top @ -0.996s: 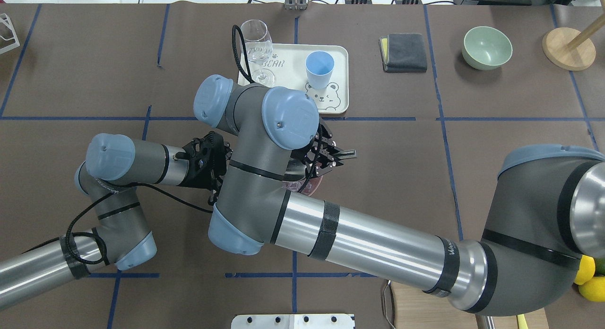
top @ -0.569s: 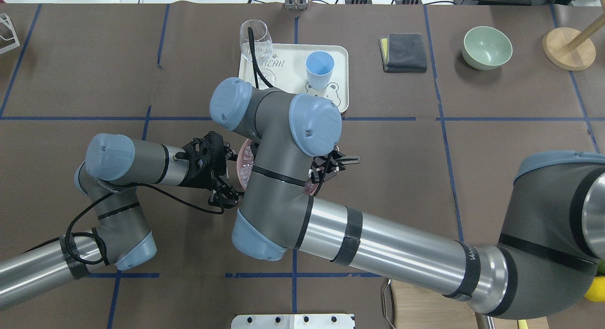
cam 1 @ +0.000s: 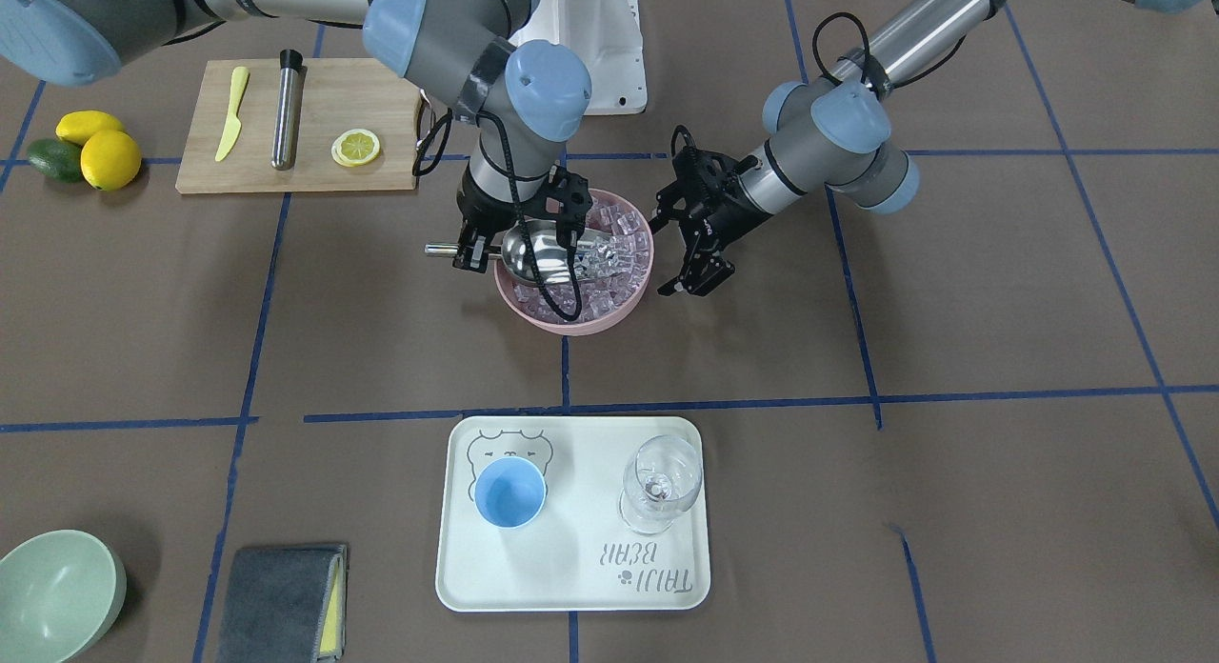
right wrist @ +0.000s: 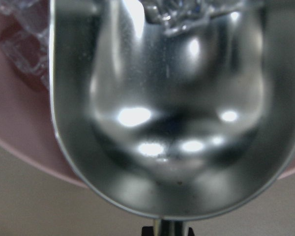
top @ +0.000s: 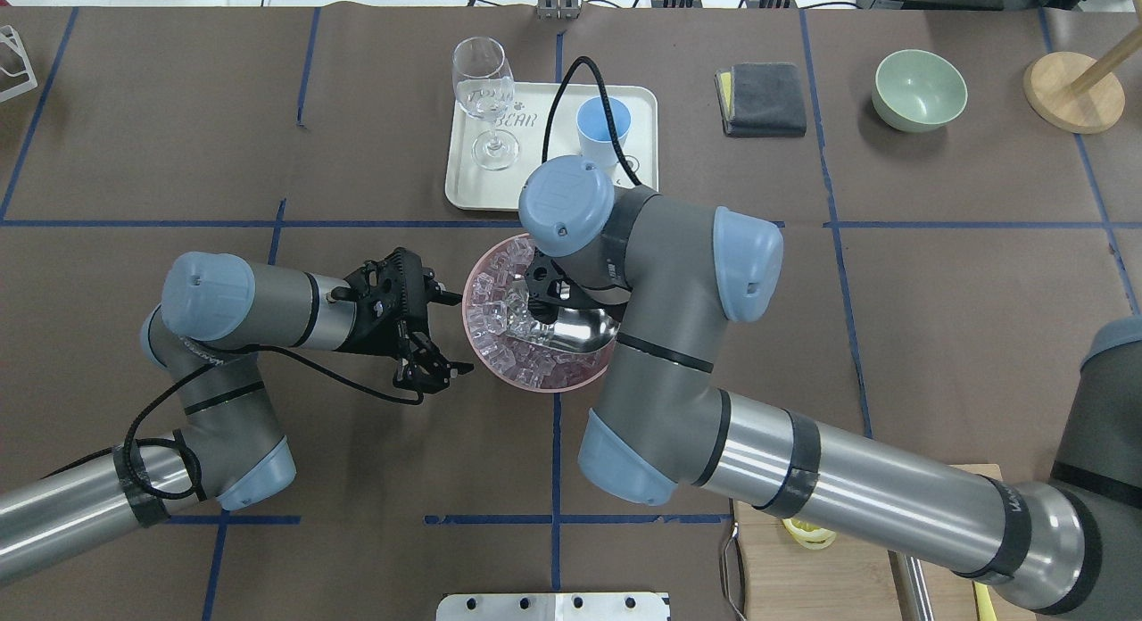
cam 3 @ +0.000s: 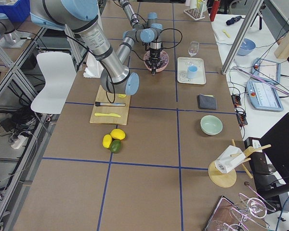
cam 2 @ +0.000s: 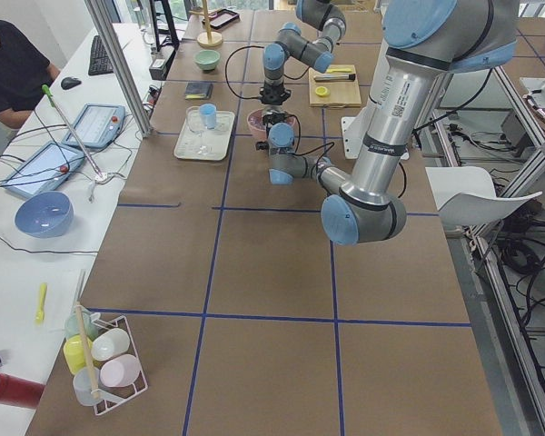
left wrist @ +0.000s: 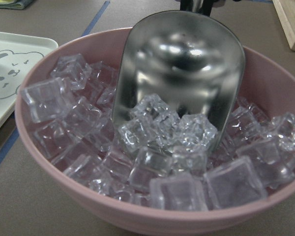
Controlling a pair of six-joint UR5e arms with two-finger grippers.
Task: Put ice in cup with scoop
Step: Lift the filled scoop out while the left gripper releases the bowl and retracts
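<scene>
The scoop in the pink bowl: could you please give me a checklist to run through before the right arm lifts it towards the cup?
1. Grip: right pincer is shut on the handle of the scoop: ok.
2. Load: ice sits only at the scoop's mouth, and the back of the trough is bare: not ok.
3. Target: cup is upright and empty on the tray: ok.
4. Neighbour: wine glass stands beside the cup, apart from it: ok.
5. Other arm: left pincer is open beside the pink bowl, outside its rim: ok.
</scene>
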